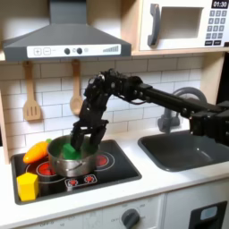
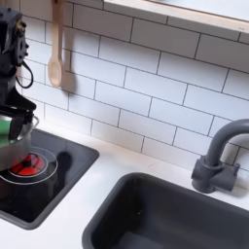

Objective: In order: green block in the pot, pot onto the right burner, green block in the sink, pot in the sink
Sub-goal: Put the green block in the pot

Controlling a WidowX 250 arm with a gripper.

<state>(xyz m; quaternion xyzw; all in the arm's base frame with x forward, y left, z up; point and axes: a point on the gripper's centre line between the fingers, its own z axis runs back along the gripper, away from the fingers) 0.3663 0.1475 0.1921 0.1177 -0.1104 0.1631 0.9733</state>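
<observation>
The shiny steel pot [image 1: 70,161] sits between the two burners in the first exterior view; its rim [image 2: 8,148] pokes in at the second exterior view's left edge. The green block [image 1: 68,148] shows as a green patch inside the pot, and at the fingers [image 2: 4,124] in the second exterior view. My gripper [image 1: 80,140] reaches down into the pot mouth, right at the block; the gap between its fingers is hidden. The right burner [image 1: 104,161] glows red and bare [image 2: 25,167]. The dark grey sink [image 1: 183,152] lies to the right.
A yellow block [image 1: 29,185] and an orange carrot [image 1: 38,150] lie left of the pot on the cooktop. The curved faucet [image 2: 219,156] stands behind the sink. Wooden utensils [image 2: 56,56] hang on the tiled wall. My arm stretches across the counter above the sink.
</observation>
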